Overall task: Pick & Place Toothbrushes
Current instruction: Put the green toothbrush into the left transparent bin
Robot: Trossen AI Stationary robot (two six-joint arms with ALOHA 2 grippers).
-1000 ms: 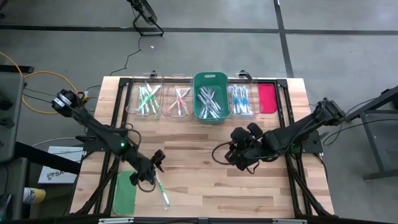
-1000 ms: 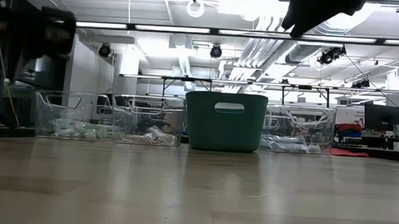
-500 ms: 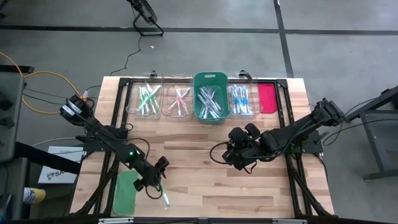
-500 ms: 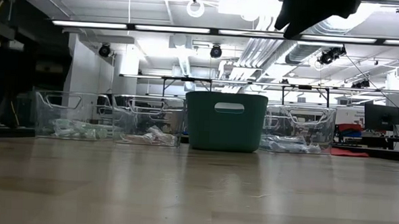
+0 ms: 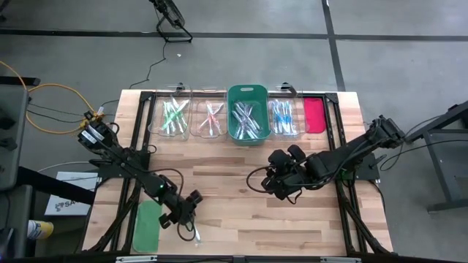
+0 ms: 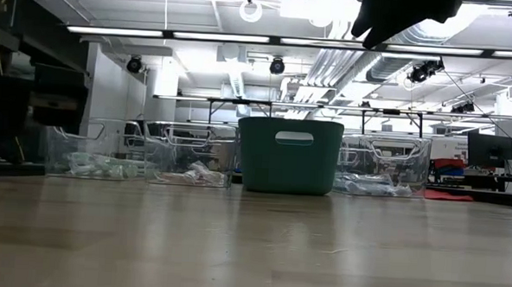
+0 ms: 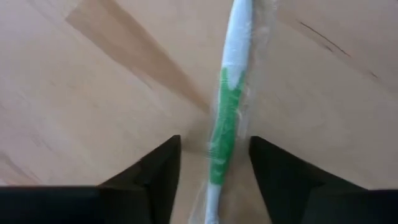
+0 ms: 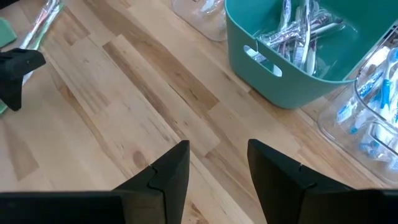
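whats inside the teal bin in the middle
The teal bin holds a loose heap of wrapped toothbrushes, mostly pale or clear with pink accents. Whatever lies beneath the heap, and the bin's floor, is covered.

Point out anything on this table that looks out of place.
One green toothbrush lies loose on the table's near edge beside the green lid, far from the bins. The left gripper's open fingers straddle it.

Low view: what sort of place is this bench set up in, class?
Probably a robotics lab or workshop: exposed ceiling pipes and strip lights, a monitor on a bench behind, and a wooden table carrying sorting bins.
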